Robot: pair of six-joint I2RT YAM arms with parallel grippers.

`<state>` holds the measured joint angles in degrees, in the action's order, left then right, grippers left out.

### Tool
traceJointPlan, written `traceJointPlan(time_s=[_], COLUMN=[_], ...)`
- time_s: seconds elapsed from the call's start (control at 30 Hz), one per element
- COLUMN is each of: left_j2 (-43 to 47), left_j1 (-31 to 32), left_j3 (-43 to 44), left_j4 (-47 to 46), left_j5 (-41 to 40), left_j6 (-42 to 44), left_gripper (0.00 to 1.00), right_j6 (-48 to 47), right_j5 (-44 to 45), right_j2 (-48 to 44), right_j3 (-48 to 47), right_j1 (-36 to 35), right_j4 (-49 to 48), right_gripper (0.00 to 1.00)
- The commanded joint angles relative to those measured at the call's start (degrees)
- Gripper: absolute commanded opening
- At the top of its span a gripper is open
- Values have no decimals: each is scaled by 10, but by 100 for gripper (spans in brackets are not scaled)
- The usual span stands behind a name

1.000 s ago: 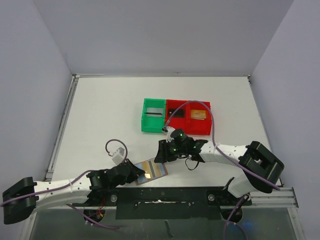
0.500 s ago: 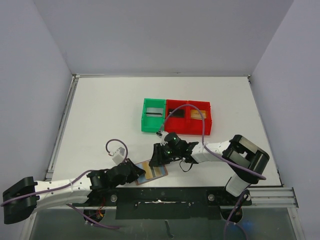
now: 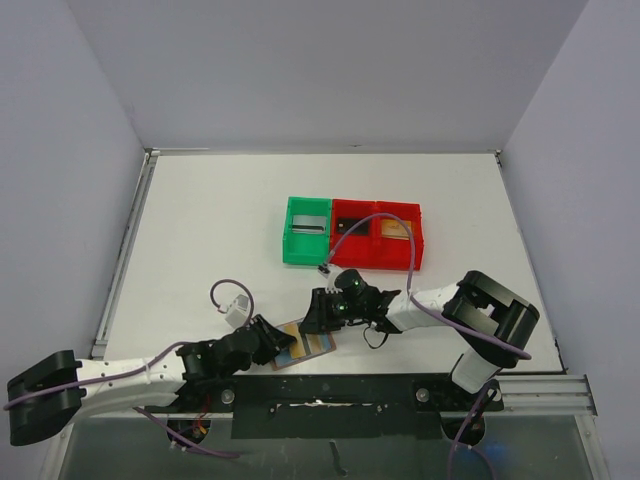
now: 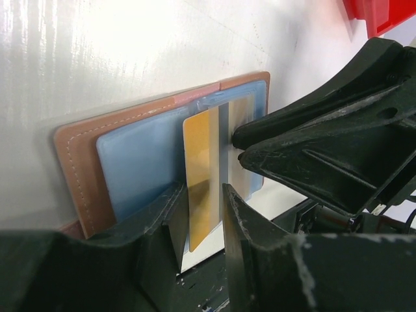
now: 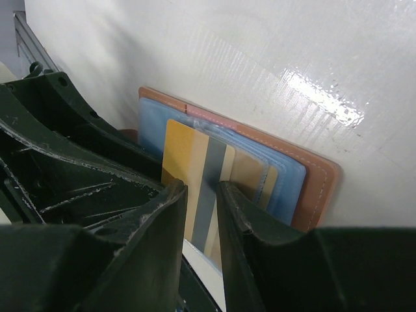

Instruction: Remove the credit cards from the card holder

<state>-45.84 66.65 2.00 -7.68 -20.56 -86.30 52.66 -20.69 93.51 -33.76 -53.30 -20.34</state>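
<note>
**Top view.** Holder (image 3: 312, 347) lies open and flat on the counter (image 3: 200, 230), by the near edge. Its long axis runs left to right, slightly tilted. My left hand (image 3: 277, 337) is at its left end and my right hand (image 3: 316, 318) at its far edge. Both are right on it, neither clearly nearer. Well beyond, the green bin (image 3: 288, 240) holds one grey card (image 3: 310, 226). The red bin (image 3: 416, 245) beside it holds a tan card (image 3: 397, 230) and something dark, too small to name.

**Left wrist.** Blue lining is up, with the holder (image 4: 78, 156) spread out. A gold card (image 4: 200, 162) sticks out of a pocket, its long axis running straight into my left hand (image 4: 203, 195). The jaws are slightly apart, either side of the card's near end, with daylight showing; no clamp. The right hand (image 4: 242, 147) has its tips at the card's side edge.

**Right wrist.** Gold card (image 5: 177, 156) with a grey strip alongside; second card or stripe, I cannot tell. It points into my right hand (image 5: 203, 188), whose jaws leave a narrow gap wider than a card, so it is not pinched yet. Left hand (image 5: 146, 172) is close in at the left, over the holder (image 5: 318, 179).

**Judgement.** The pull must go across the card's long axis, out of the pocket.
</note>
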Motion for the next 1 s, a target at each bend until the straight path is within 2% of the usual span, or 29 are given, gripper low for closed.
traceJointPlan(time_s=[0.0,0.1,0.27,0.3,0.43,0.53,0.7,0.83,0.97], left_j2=[-22,-23,-13,-10,23,72,126,135,109], left_j1=[-1,-1,-2,-2,-1,-3,-7,-10,-17], left_j3=[-10,-13,-2,2,25,57,99,125,175], left_j4=[-23,-36,-16,-3,79,177,285,280,243], left_j5=[-6,-10,-11,-11,-16,-29,-32,-21,-14], left_j6=[-12,-15,-5,-3,4,11,35,72,136], left_gripper=[28,25,2,0,0,0,0,0,0], right_j6=[4,4,5,6,2,-9,-35,-40,-45], right_j5=[-21,-23,2,15,46,44,37,45,59], right_j2=[9,7,-3,-9,-18,-31,-66,-123,-206], right_j3=[21,25,30,33,41,45,29,14,1], right_j1=[-12,-11,-8,-5,19,40,54,65,100], right_j4=[20,17,31,34,62,74,93,104,140], right_gripper=[27,28,27,28,28,28,29,33,47])
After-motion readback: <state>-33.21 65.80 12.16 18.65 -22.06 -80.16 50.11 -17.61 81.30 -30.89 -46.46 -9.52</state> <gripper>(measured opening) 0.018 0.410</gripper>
